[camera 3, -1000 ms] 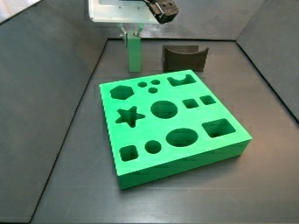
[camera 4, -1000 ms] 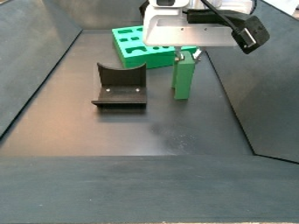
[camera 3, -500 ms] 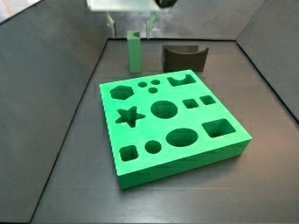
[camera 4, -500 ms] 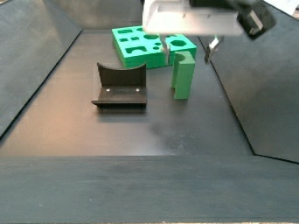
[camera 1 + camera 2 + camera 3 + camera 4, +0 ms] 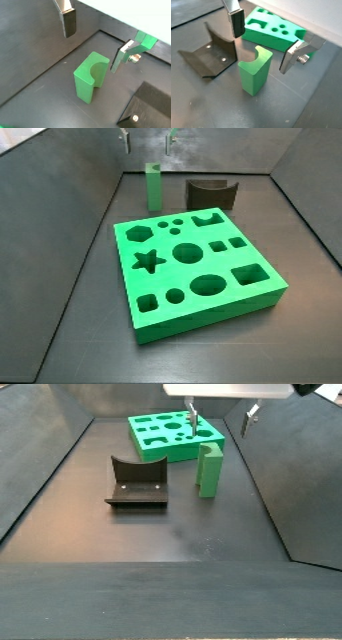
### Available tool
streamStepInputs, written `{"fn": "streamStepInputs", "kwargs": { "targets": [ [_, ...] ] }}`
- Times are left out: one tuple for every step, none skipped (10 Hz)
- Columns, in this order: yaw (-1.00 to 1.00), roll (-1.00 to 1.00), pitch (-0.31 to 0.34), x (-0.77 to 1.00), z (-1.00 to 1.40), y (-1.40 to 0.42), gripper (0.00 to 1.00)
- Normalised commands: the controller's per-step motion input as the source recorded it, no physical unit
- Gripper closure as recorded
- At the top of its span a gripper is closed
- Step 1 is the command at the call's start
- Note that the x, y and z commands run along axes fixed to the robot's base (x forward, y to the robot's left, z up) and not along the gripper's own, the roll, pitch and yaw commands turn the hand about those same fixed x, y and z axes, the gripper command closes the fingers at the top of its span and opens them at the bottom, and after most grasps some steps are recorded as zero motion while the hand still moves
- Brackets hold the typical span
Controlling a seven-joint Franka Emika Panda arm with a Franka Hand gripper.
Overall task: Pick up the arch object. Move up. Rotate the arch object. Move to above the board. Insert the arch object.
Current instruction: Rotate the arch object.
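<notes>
The arch object (image 5: 152,188) is a slim green upright piece with a semicircular notch in its top end. It stands on the floor behind the board (image 5: 201,318), a thick green slab with shaped holes. Both wrist views show the piece's notched top (image 5: 87,80) (image 5: 252,75). My gripper (image 5: 147,138) is open and empty. It hangs above the piece with one finger (image 5: 235,25) on each side, clear of it. In a side view the gripper (image 5: 222,414) is well above the piece (image 5: 210,472). The gripper also shows in both wrist views (image 5: 95,39) (image 5: 263,41).
The dark fixture (image 5: 136,484) stands on the floor beside the arch object, and also shows in a side view (image 5: 211,194) and a wrist view (image 5: 204,57). The board (image 5: 158,446) lies beyond them. Dark sloping walls enclose the floor.
My gripper has risen from around the arch object to well above it. The piece has stayed standing on the floor.
</notes>
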Motion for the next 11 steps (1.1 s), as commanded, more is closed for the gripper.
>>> {"fn": "streamStepInputs", "kwargs": {
  "targets": [
    [-1.0, 0.0, 0.004, 0.02, -0.03, 0.07, 0.0],
    [-1.0, 0.0, 0.004, 0.03, -0.02, 0.06, 0.0],
    [-1.0, 0.0, 0.005, 0.03, -0.02, 0.04, 0.0],
    [-1.0, 0.0, 0.005, 0.03, -0.02, 0.03, 0.0],
    [-1.0, 0.0, 0.005, 0.03, -0.02, 0.03, 0.0],
    [-1.0, 0.0, 0.006, 0.03, -0.02, 0.03, 0.0],
    [-1.0, 0.0, 0.006, 0.03, -0.02, 0.03, 0.0],
    [-1.0, 0.0, 0.006, 0.03, -0.02, 0.03, 0.0],
    [-1.0, 0.0, 0.007, 0.03, -0.02, 0.03, 0.0],
    [-1.0, 0.0, 0.007, 0.03, -0.02, 0.02, 0.0],
    [-1.0, 0.0, 0.008, 0.03, -0.02, 0.02, 0.0]
  ]
}}
